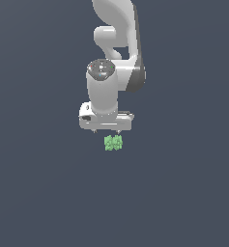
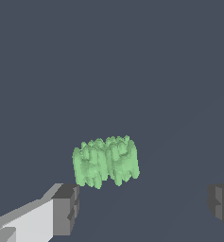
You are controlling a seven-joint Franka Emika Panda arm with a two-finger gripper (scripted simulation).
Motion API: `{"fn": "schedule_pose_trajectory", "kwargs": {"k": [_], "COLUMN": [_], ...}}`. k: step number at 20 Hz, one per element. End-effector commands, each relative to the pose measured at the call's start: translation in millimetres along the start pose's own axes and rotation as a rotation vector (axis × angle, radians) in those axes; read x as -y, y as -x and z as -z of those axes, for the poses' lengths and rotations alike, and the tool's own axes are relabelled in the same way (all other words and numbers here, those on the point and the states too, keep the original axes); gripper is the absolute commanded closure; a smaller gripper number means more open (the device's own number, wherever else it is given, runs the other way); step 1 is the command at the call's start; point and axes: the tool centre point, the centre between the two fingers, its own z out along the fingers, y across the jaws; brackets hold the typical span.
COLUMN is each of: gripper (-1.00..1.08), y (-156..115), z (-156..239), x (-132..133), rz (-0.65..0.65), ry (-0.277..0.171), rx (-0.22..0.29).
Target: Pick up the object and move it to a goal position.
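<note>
My white end effector (image 1: 107,131) hangs with its two dark-tipped fingers (image 2: 66,209) spread wide apart, gripping nothing; in the wrist view the gap between the finger pads is clearly wider than the small light-green, bumpy, roughly square clump (image 2: 106,161), and neither pad touches it. That green clump (image 1: 113,143) sits just under the end effector in the exterior view, a little toward the exterior view's right of the midpoint between the fingertips, and in that view I see a thin gap between the fingertips and its top. In the wrist view it lies just beyond the fingertips rather than between them, closer to the lighter grey finger than to the other one. Its surface is knobbly, with a shallow vertical groove running down the middle. It rests on a plain dark blue-grey bench (image 1: 183,193) that fills the whole background. Above the end effector, the wide white hand block joins a rounded white wrist (image 1: 102,89) with a dark cap, and the white arm (image 1: 117,24) curves up out of the top of the exterior view.
</note>
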Motion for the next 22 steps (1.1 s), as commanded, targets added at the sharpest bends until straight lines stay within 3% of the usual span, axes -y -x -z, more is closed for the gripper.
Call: {"fn": "schedule_pose_trajectory", "kwargs": {"k": [1,22], "gripper": [-0.92,-0.92], "y": [0.0,-3.6], "z": [0.0,5.7], "x": [0.0,-0.6], "rz": [0.0,-0.024], "ry": [0.0,-0.016], "rx": [0.0,-0.005]}}
